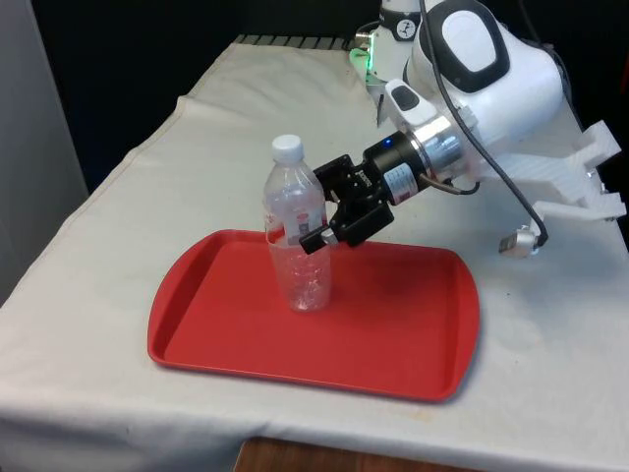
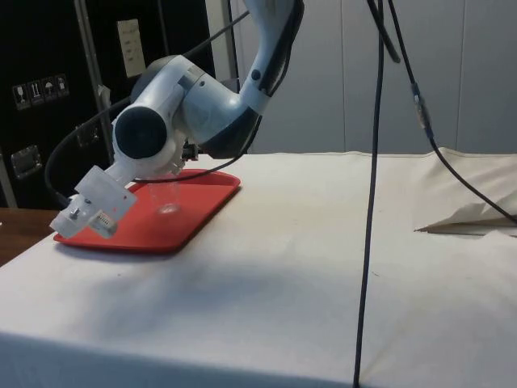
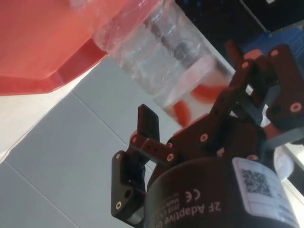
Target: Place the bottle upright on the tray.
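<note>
Red tray (image 1: 393, 344) nearest; clear bottle (image 1: 295, 236) upright on it; pincer (image 1: 329, 211) open round bottle.

This looks like a robotics lab or test room rather than a home or a shop. A table (image 1: 108, 295) draped in a plain white cloth fills the middle of the space, laid out as a work surface. A white robot arm (image 1: 491, 69) with exposed cables (image 2: 373, 202) trailing from it leans over the table. Along one side stand dark cabinets (image 2: 48, 97) with metal latches and small handling-symbol stickers, like equipment cases. Black curtains (image 1: 128, 69) close off the far end, and a pale panelled wall (image 2: 404, 73) runs behind the table on another side.
</note>
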`<state>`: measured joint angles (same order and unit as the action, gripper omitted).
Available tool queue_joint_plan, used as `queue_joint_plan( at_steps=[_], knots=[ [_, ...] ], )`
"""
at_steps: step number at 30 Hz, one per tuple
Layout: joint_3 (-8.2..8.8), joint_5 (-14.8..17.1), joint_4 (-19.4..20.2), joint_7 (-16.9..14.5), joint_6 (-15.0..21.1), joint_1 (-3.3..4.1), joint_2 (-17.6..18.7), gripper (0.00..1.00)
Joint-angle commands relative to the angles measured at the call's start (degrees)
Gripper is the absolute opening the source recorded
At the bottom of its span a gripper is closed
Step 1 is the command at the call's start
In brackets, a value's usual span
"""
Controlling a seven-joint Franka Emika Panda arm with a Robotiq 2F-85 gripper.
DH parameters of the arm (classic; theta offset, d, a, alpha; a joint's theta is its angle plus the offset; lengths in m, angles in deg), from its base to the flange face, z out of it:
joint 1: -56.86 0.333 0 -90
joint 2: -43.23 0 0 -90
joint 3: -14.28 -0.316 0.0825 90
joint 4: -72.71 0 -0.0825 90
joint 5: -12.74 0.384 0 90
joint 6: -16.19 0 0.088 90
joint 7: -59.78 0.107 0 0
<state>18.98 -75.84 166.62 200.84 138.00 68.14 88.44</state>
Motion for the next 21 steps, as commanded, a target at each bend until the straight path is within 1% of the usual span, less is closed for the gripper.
queue_joint_plan(
  at_steps=[1,3,4,6,7,8,9,10,13,15,17,18,21],
  knots=[
    [-0.29,0.23,-0.11,-0.06,-0.34,0.17,0.06,1.0],
    [-0.69,0.23,-0.34,-0.17,-0.92,0.23,0.17,1.0],
    [-1.15,0.23,-0.52,-0.4,-1.66,0.23,0.23,1.0],
    [-1.66,0.34,-0.69,-0.63,-2.46,0.4,0.29,1.0],
    [-1.95,0.34,-0.8,-0.74,-2.81,0.4,0.34,1.0],
    [-1.89,0.0,-0.34,-0.52,-2.64,0.17,0.0,1.0],
    [-2.23,0.34,-0.92,-0.86,-3.32,0.46,0.34,1.0],
    [-2.92,0.29,-1.15,-1.03,-4.35,0.52,0.4,1.0],
    [-3.9,0.17,-1.43,-1.32,-5.9,0.57,0.52,1.0],
    [-4.3,-0.06,-1.09,-1.26,-6.36,0.34,0.29,1.0],
    [-4.81,0.11,-1.6,-1.55,-7.39,0.63,0.57,1.0],
    [-5.39,0.11,-1.78,-1.72,-8.31,0.69,0.63,1.0],
    [-6.3,0.11,-2.06,-1.95,-9.8,0.8,0.74,1.0]
  ],
)
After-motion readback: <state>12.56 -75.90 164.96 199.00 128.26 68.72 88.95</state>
